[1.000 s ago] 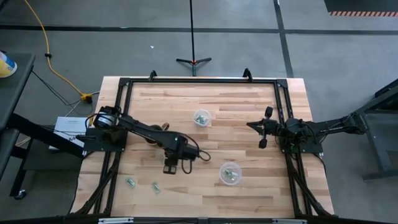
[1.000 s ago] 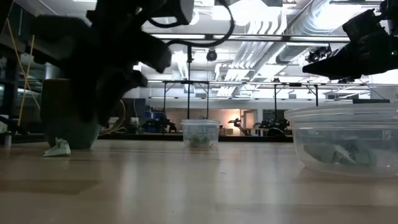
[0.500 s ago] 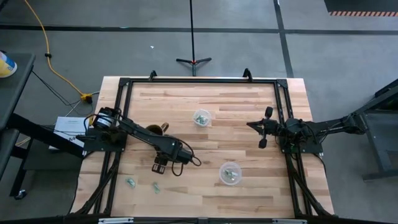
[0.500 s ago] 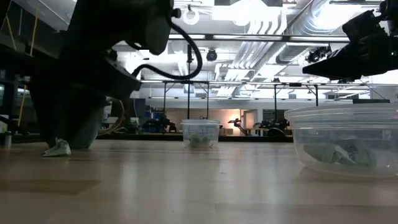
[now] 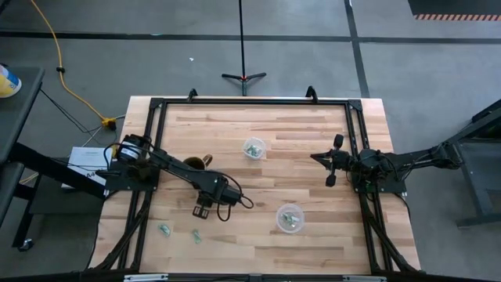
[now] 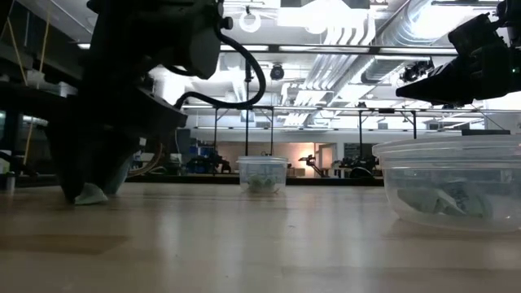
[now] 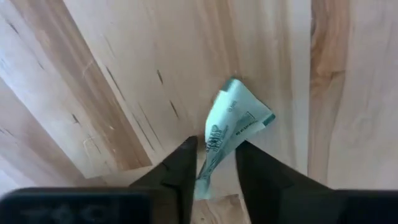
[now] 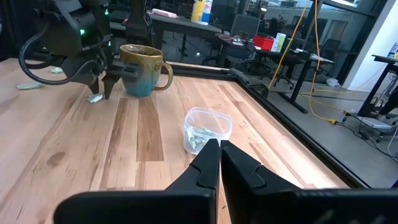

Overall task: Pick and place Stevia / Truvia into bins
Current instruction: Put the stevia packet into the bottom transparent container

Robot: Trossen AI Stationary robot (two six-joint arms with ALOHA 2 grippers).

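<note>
Beside the mug [image 8: 142, 76], left gripper [image 7: 213, 163] closing around a Truvia packet [image 7: 231, 127]: light, crumpled paper, best gripped mid-fold.

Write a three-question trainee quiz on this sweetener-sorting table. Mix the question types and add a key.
1. True or false: the left end effector has a sweetener packet between its fingers.
2. How many loose packets lie on the table near its front left corner? A) none B) two C) five
3. Fill in: the right end effector points toward a clear ___ holding packets.

Key
1. True; the wrist view shows the fingers still apart, on either side of the packet's lower end.
2. B; two packets.
3. Cup.
</note>
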